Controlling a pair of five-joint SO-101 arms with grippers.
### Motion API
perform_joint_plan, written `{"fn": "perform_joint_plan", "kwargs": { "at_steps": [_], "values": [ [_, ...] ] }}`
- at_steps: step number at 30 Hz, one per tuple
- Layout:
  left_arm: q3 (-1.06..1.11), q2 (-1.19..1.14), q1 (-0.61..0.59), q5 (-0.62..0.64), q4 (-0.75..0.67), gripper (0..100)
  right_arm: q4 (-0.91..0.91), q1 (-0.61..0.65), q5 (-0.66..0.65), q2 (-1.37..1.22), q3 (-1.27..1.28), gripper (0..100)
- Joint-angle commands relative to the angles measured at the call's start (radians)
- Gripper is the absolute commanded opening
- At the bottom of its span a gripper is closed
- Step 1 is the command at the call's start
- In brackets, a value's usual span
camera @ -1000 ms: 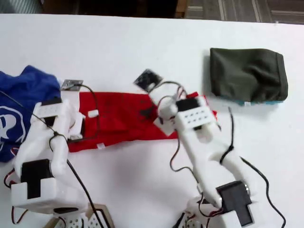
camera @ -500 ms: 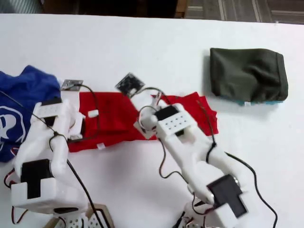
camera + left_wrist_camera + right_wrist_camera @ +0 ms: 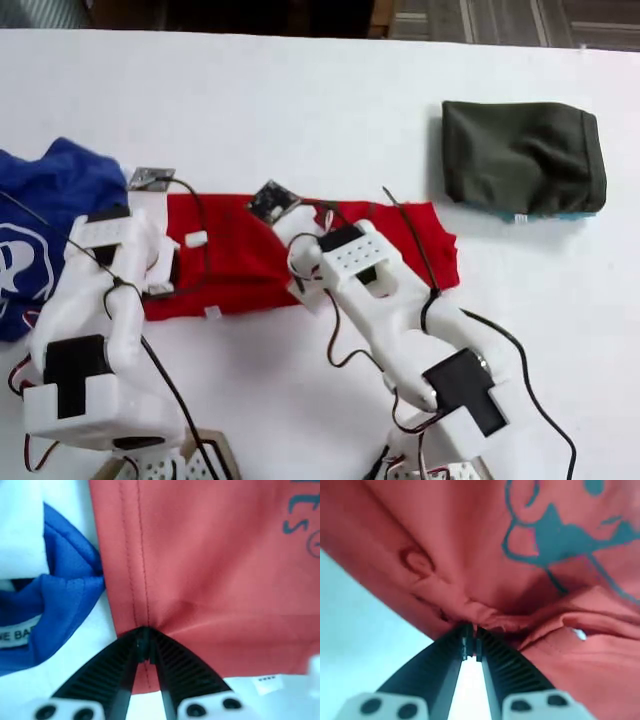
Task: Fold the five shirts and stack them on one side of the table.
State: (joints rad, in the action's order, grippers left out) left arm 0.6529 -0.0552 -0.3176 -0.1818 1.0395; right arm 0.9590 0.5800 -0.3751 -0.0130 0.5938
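The left gripper [image 3: 145, 650] is clenched on the hemmed edge of the red shirt [image 3: 210, 570], its tips pinching the cloth right at the double seam. The right gripper [image 3: 470, 642] is clamped on a bunched fold of the same shirt, near its teal print [image 3: 560, 535]. The red shirt lies stretched across the white counter [image 3: 300, 100], between the two arms. A crumpled blue shirt [image 3: 45, 200] touches its left end. A folded dark green shirt [image 3: 522, 155] sits well apart, on the counter's right side.
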Motion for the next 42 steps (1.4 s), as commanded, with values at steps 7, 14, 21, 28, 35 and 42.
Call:
{"fn": "perform_joint_plan", "kwargs": {
  "at_steps": [7,14,21,28,35,42],
  "values": [
    [0.002,-0.009,0.003,0.002,-0.04,3,0.007,-0.002,0.009,0.154,-0.037,2.1],
    [0.002,-0.009,0.003,0.002,-0.04,3,-0.163,0.004,0.009,0.134,-0.037,2.1],
    [0.002,-0.009,0.003,0.002,-0.04,3,-0.173,0.056,0.009,-0.044,-0.037,2.0],
    [0.002,-0.009,0.003,0.002,-0.04,3,-0.013,0.09,0.0,-0.002,-0.035,2.0],
    [0.002,-0.009,0.003,0.002,-0.04,3,-0.001,0.03,0.0,0.068,-0.041,2.0],
    [0.002,-0.009,0.003,0.002,-0.04,3,0.062,-0.071,0.0,0.2,-0.167,2.0]
  ]
}}
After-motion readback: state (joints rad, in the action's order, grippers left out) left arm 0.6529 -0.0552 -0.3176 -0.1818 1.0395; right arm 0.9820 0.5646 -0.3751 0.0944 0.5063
